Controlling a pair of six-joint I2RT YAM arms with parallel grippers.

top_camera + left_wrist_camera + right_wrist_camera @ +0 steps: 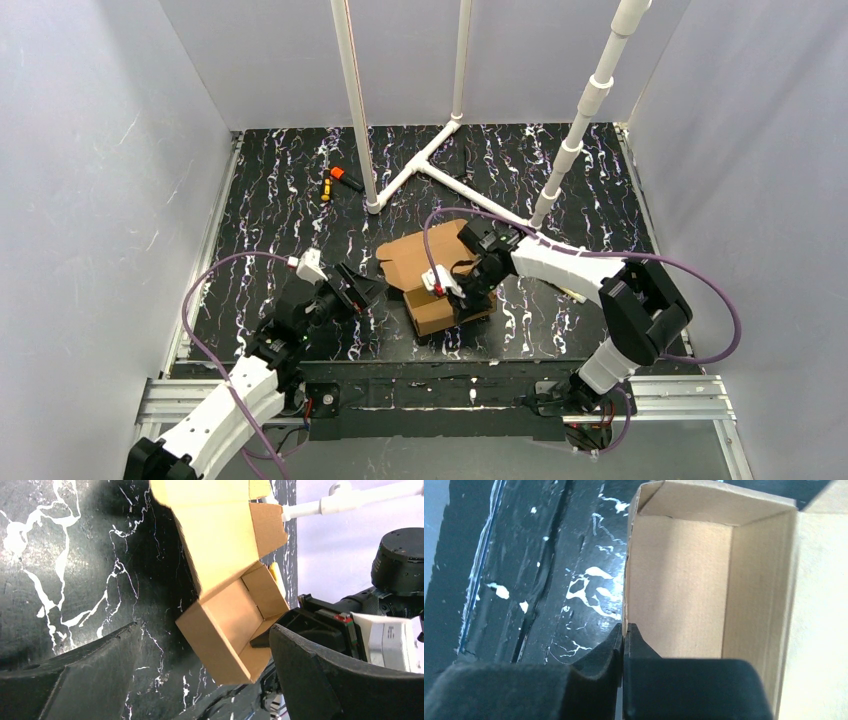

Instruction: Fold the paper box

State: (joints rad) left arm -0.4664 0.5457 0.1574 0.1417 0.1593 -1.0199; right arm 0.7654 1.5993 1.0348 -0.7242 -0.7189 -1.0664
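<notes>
The paper box (432, 300) is brown cardboard, partly folded into an open tray with its lid flap (420, 255) lying open behind it. It shows in the left wrist view (225, 625) and in the right wrist view (704, 585). My right gripper (462, 298) is shut on the box's near wall, one finger inside and one outside (625, 630). My left gripper (358, 287) is open and empty, a short way left of the box; its fingers (320, 680) frame the box without touching it.
White PVC pipes (440, 160) stand on a T-shaped base behind the box, and one (590, 100) leans at the right. A small orange and black tool (340, 180) lies at the back left. A metal rail (450, 395) runs along the near edge.
</notes>
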